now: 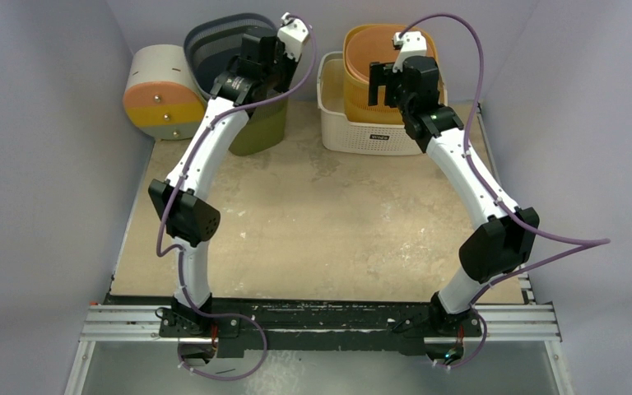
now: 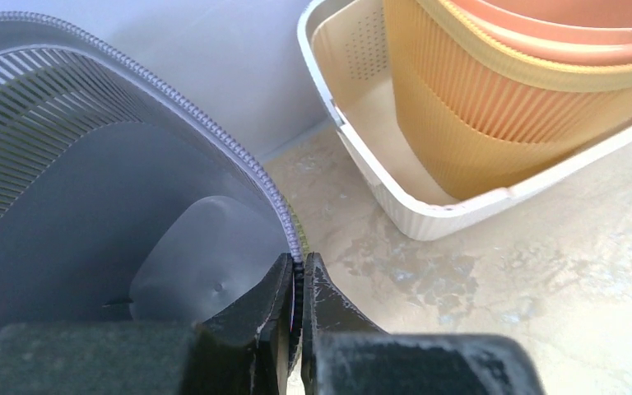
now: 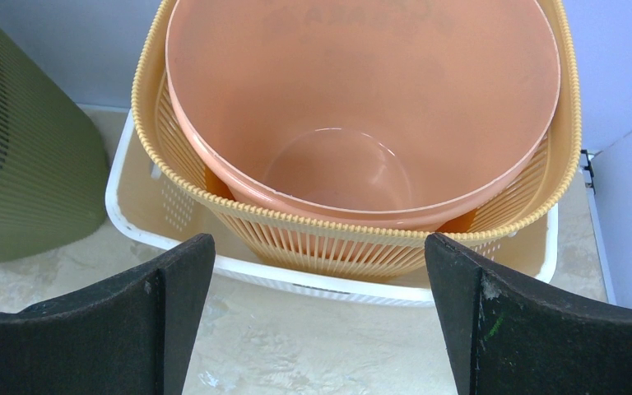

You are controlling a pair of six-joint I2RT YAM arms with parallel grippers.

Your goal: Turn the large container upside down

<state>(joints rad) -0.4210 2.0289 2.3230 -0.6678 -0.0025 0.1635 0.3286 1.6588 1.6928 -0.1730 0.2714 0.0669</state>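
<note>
A tall dark grey slatted basket stands upright at the back left, nested inside an olive green basket. My left gripper is shut on the grey basket's right rim; in the left wrist view the jaws pinch the ribbed rim, with the basket's inside to their left. My right gripper is open and empty. In the right wrist view it hovers just in front of a white tray.
The white tray at the back right holds a yellow slatted basket with a pink bucket nested inside. A banded cream, orange and yellow drum lies at the back left. Purple walls stand close behind.
</note>
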